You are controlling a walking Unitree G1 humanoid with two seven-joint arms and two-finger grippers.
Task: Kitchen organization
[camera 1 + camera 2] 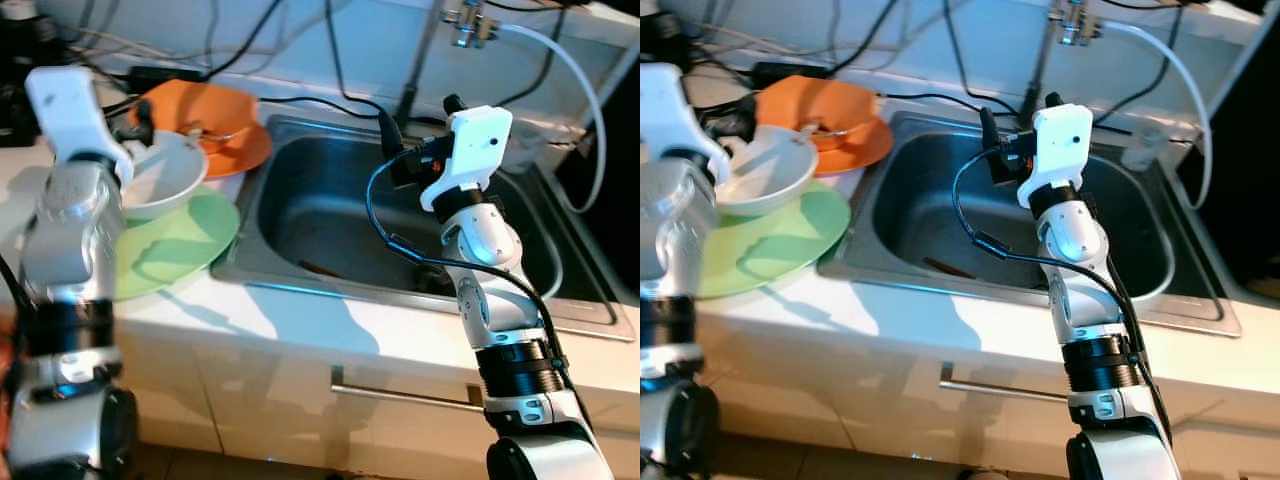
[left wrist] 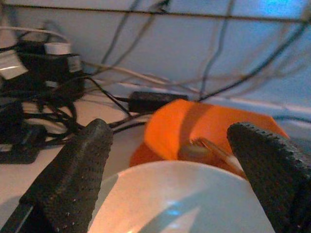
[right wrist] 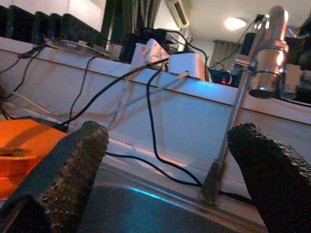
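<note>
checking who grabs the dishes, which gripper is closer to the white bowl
Left. The left gripper hangs right over the white bowl, fingers open. The right gripper is off over the sink, also open.

You've got the sink (image 1: pixel 330 190) set into the counter (image 1: pixel 300 330), right of the dishes. Left of it a flat plate (image 1: pixel 185 240) lies on the counter, a bowl (image 1: pixel 165 175) resting on its back part. Behind the bowl sits another plate (image 1: pixel 235 145) with a second bowl (image 1: pixel 190 100) on it. Cables (image 2: pixel 58 111) run behind those, along the wall. The faucet (image 3: pixel 262 58) stands behind the sink. A drawer handle (image 1: pixel 400 393) sits below the counter edge.
</note>
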